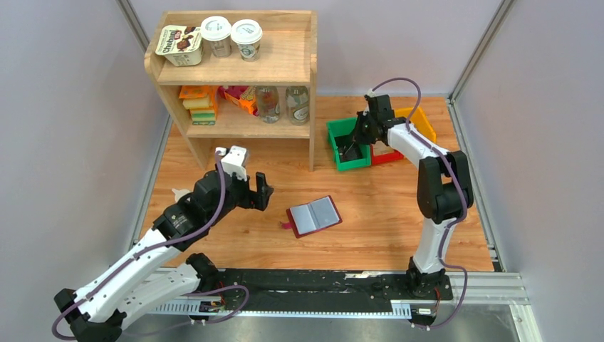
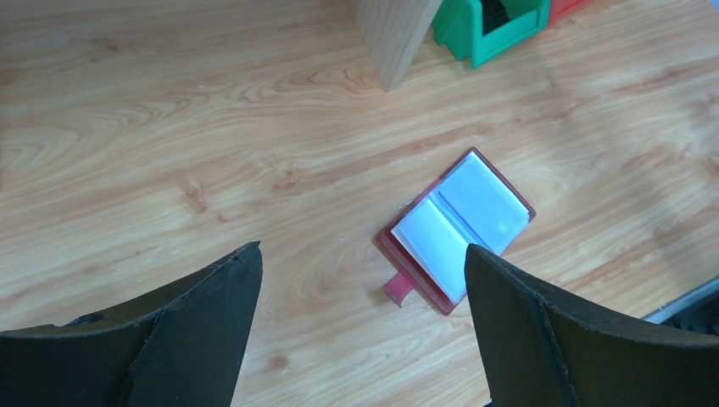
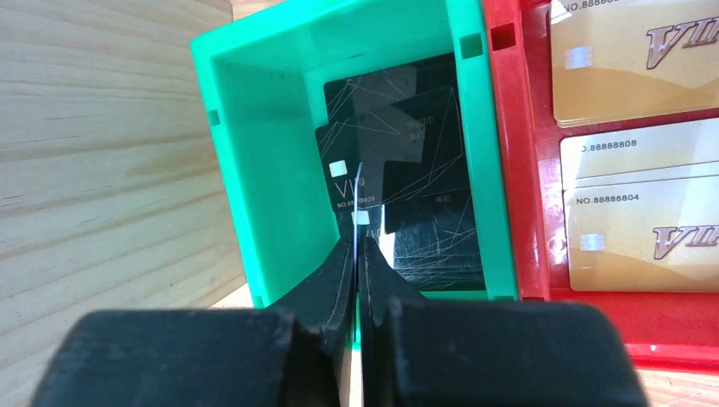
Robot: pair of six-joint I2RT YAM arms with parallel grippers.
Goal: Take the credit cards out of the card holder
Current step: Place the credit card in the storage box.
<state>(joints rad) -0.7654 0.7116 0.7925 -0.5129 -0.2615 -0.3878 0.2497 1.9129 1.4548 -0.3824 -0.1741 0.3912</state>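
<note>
Card holder: a dark-red book-style card holder (image 1: 314,216) lies open and flat near the middle of the worktop (image 1: 384,235), a little toward the near edge and turned slightly askew.
Inside: two pale grey-blue clear sleeves (image 2: 475,208) face up, side by side, with the red cover showing as a thin border around them.
Tab: a short red tab (image 2: 397,288) sticks out from the holder's left side, toward the left arm.
Left end effector: the left end effector (image 2: 360,254) hangs above the worktop left of the holder, its jaws spread wide and nothing between them.
Right end effector: the right end effector (image 3: 358,242) sits over the green bin (image 3: 254,170) with its jaws nearly together, pinching a thin card (image 3: 359,195) seen edge-on.
Credit cards: several black credit cards (image 3: 424,170) lie overlapping on the floor of the green bin.
Bins: the green bin, a red bin (image 3: 509,170) touching it and a yellow bin (image 1: 424,121) behind stand toward the far right corner, well apart from the holder.
Red bin: it holds gold cards (image 3: 636,76) laid flat.
Shelf: a wooden shelf unit (image 1: 235,71) stands at the far left corner with tubs and cups on top and jars and boxes below; its nearest leg is between the left arm and the green bin, apart from the holder.
</note>
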